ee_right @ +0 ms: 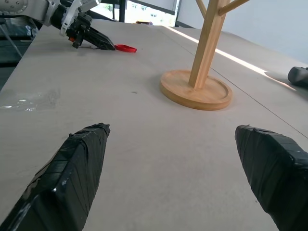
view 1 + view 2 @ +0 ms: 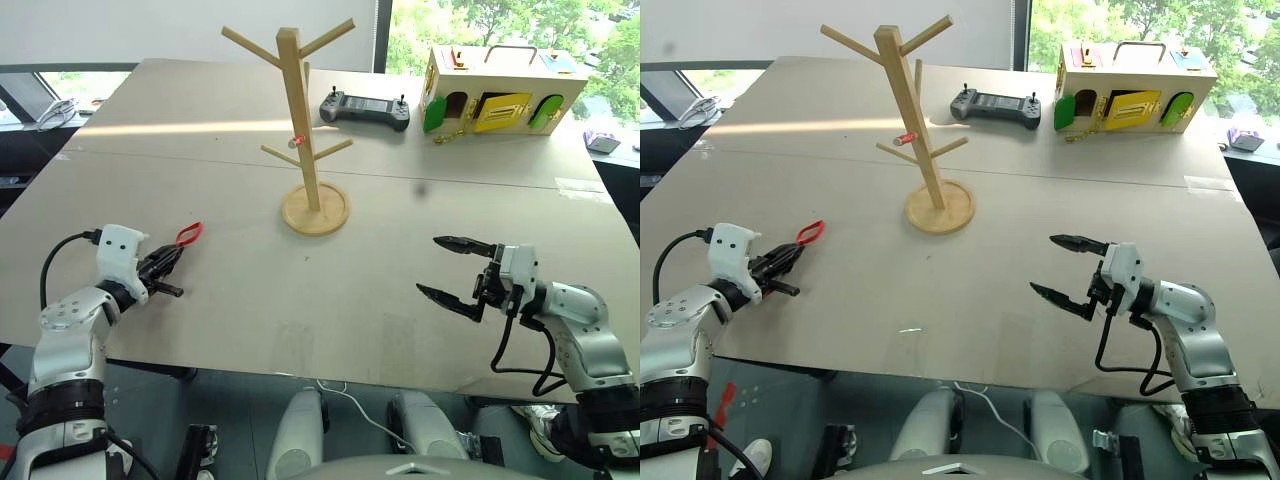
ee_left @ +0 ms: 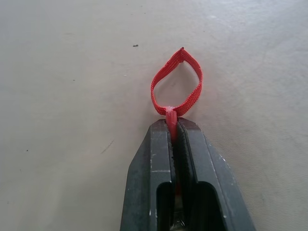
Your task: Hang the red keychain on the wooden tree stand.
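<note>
Your left tool [image 2: 172,262] is clamped on the red keychain [image 2: 189,234], loop lying low over the counter [image 2: 350,300] and pointing to 1 o'clock, toward the wooden tree stand [image 2: 300,120] well apart; your right tool [image 2: 452,268], jaws apart, holds nothing.

Both arms were cased in silver-grey shells with white wrist blocks. A black cable looped from each wrist block back along the forearm. Left claw [image 2: 165,264]: two black tapered fingers. Right claw [image 2: 447,267]: long black pointed fingers, their tips wrapped in glossy black tape.
</note>
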